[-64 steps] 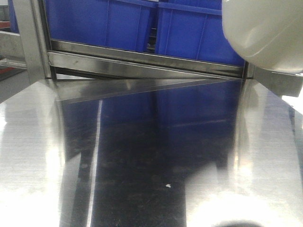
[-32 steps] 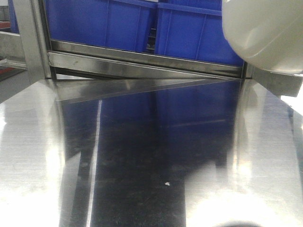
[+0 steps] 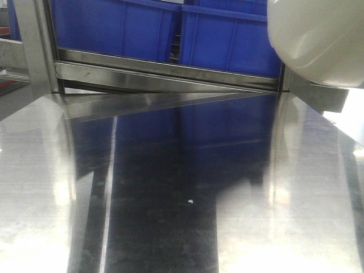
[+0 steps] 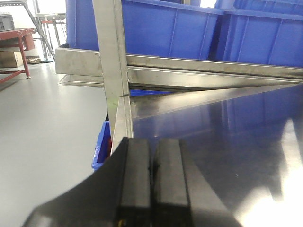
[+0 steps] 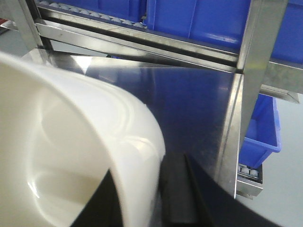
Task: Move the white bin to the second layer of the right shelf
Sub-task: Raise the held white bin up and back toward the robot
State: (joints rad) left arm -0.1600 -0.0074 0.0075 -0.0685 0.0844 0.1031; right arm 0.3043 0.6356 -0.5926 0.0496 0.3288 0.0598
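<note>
In the front view the blue crates [image 3: 114, 28] and the steel rack post have slid a little leftward since half a second ago, while the white bin [image 3: 318, 40] keeps the top right corner. The bin hangs above the right side of the desk [image 3: 170, 199], tilted, with its mouth towards the right wrist camera and its rounded base towards the rack. Its long axis cannot be told. The right end effector [image 5: 137, 198] is clenched on the bin's wall, one finger inside and one outside. The left end effector [image 4: 151, 184] is pressed closed, holding nothing, over the desk's left edge.

Above the steel tabletop [image 3: 170, 199] there is open room from the front edge to the back. At the back, the blue crates [image 3: 142, 28] fill the shelf behind its steel lip [image 3: 170, 71]. An upright post [image 3: 34, 45] blocks the left side, and the white bin [image 3: 318, 40] hangs over the right rear corner.
</note>
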